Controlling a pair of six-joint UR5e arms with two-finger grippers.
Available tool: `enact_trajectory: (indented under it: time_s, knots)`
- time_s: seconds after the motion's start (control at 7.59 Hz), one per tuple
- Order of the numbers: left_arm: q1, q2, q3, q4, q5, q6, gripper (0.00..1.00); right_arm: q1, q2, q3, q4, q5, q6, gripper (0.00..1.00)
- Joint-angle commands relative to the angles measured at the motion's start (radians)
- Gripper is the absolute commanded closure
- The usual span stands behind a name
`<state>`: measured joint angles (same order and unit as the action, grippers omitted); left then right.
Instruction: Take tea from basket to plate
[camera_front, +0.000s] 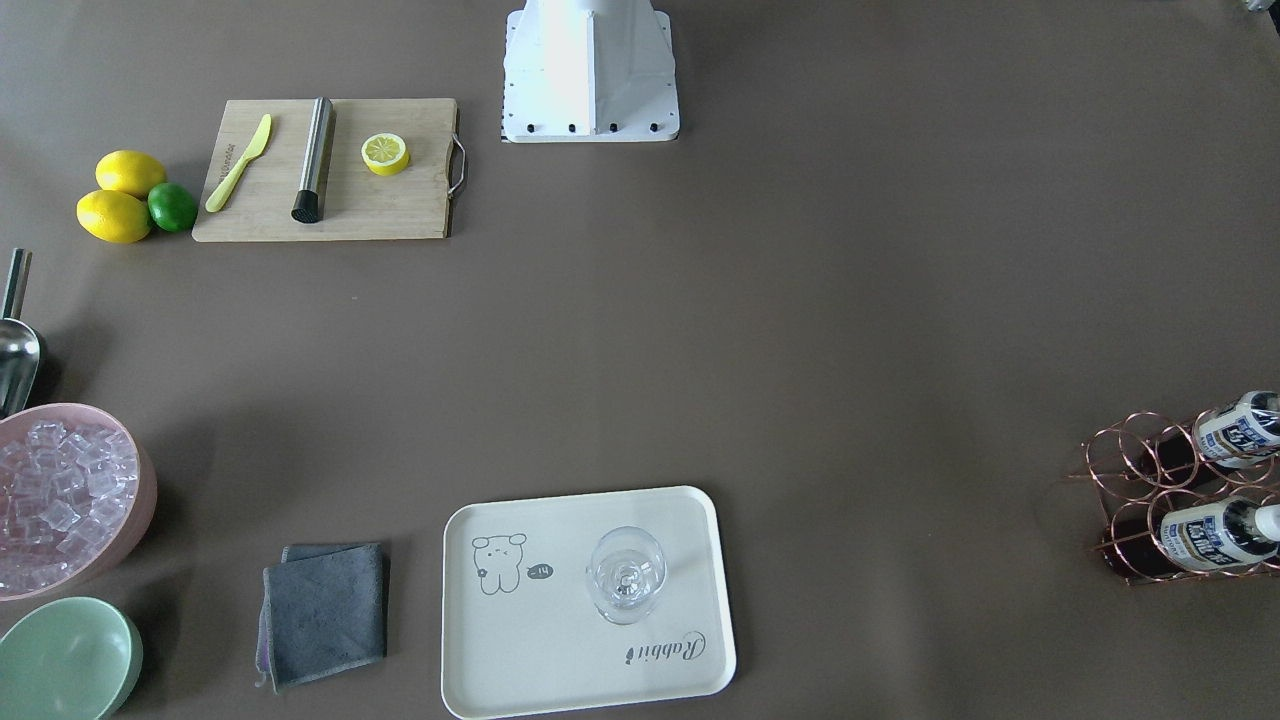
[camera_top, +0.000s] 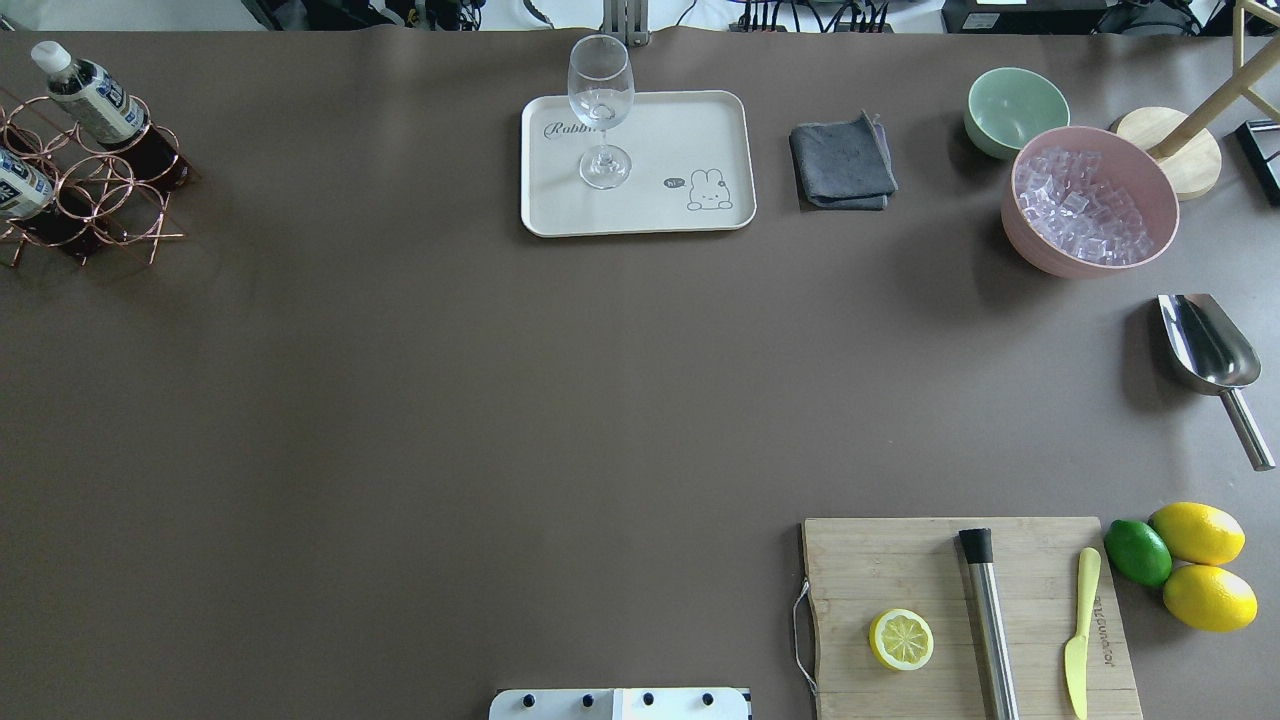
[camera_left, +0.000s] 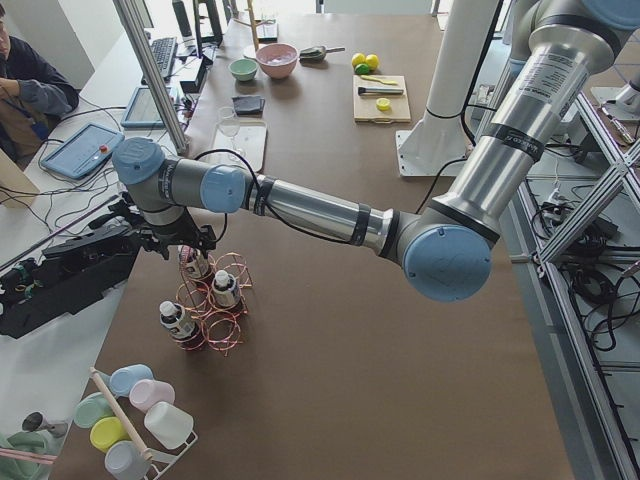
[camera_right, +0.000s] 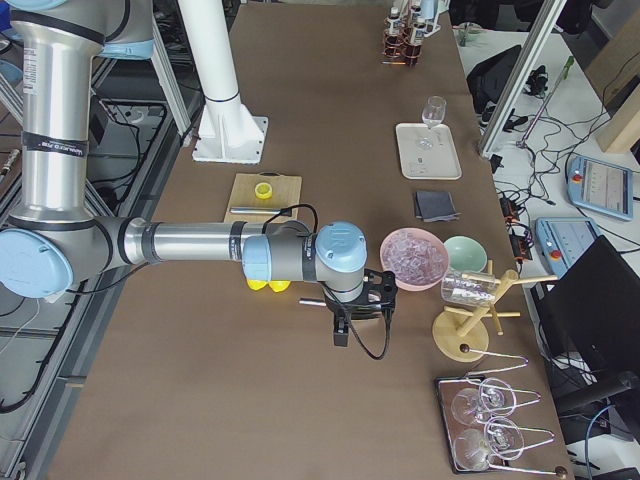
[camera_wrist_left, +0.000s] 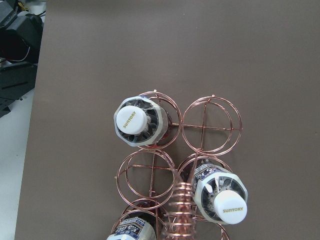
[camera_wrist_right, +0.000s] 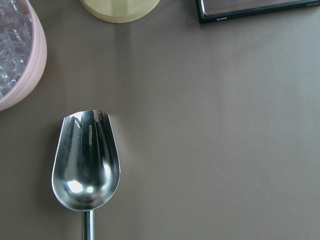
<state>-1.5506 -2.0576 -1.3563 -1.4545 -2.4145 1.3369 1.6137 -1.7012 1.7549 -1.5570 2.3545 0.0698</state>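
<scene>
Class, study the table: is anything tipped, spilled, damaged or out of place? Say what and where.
Nothing stands out. The tea bottles stand capped in the cells of the basket, the wine glass is upright on the plate, and the ice sits in the pink bowl. No spill shows.

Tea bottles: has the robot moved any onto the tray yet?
Nothing done: three small white-capped brown tea bottles stand in the rose-gold wire basket; the cream rectangular tray holds only a clear wine glass. In hand: the left gripper hangs above the basket. Left: grasp, lift and carry one over.
</scene>
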Motion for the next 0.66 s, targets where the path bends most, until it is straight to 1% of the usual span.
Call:
enact_trajectory:
  time_s: [0.0, 0.13, 0.26, 0.4, 0.53]
  knots:
    - [0.001, 0.014, -0.007, -0.018, 0.0, 0.004, 0.14, -0.001, 0.0, 0.0, 0.002, 0.002, 0.001, 0.0]
    - [0.0, 0.014, -0.009, -0.02, 0.0, 0.013, 0.37, 0.0, 0.0, 0.0, 0.002, 0.0, 0.001, 0.0]
    - [0.0, 0.013, -0.009, -0.014, 0.002, 0.007, 0.79, -0.001, 0.0, 0.0, 0.002, 0.0, 0.001, 0.0]
    - [-0.003, 0.01, -0.01, -0.006, 0.002, 0.005, 1.0, -0.001, 0.0, 0.0, 0.002, 0.0, 0.001, 0.0]
    - [-0.005, 0.007, -0.011, -0.004, 0.002, 0.004, 1.0, -0.001, 0.0, 0.0, 0.002, 0.0, 0.001, 0.0]
